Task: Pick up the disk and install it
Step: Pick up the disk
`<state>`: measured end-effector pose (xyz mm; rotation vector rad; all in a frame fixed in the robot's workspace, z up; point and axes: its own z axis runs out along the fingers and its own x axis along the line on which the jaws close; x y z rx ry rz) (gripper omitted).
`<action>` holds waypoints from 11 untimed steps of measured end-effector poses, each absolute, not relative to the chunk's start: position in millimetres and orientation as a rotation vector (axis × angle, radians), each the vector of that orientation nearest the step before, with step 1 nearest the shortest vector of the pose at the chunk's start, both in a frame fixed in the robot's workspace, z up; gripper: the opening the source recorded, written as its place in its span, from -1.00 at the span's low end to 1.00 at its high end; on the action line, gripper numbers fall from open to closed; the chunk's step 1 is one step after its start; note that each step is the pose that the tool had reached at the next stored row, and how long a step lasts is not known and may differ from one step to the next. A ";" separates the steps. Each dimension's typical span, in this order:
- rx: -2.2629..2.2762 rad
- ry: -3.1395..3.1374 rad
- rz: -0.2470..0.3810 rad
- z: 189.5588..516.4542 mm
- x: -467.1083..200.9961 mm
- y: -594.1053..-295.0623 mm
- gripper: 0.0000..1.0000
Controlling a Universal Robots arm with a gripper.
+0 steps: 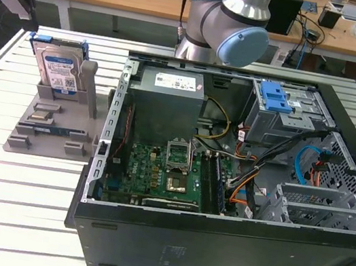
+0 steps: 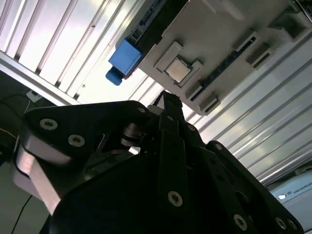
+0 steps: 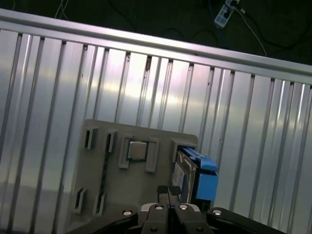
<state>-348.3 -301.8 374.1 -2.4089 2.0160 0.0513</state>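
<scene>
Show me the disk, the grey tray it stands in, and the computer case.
disk [image 1: 59, 74]: exterior view, its printed label
grey tray [image 1: 48, 143]: exterior view, bare base
computer case [image 1: 213, 246]: exterior view, black side wall

Disk [image 1: 58, 69]: one, upright on holder; holder [image 1: 48, 146]: one; chip [image 3: 137, 150]: one; case [image 1: 214, 239]: one, open; power supply [image 1: 168, 100]: one; blue latch [image 1: 276, 95]: one; arm [image 1: 236, 19]: one; table [image 1: 14, 201]: one

Lower edge of disk [image 1: 59, 69] behind holder [image 1: 48, 127]
</scene>
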 end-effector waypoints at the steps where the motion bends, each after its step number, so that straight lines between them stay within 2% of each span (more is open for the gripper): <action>1: -2.415 2.008 0.051 374.0 -348.3 -301.8 -0.79; 11: -2.522 1.875 0.051 374.0 -348.3 -301.8 -0.79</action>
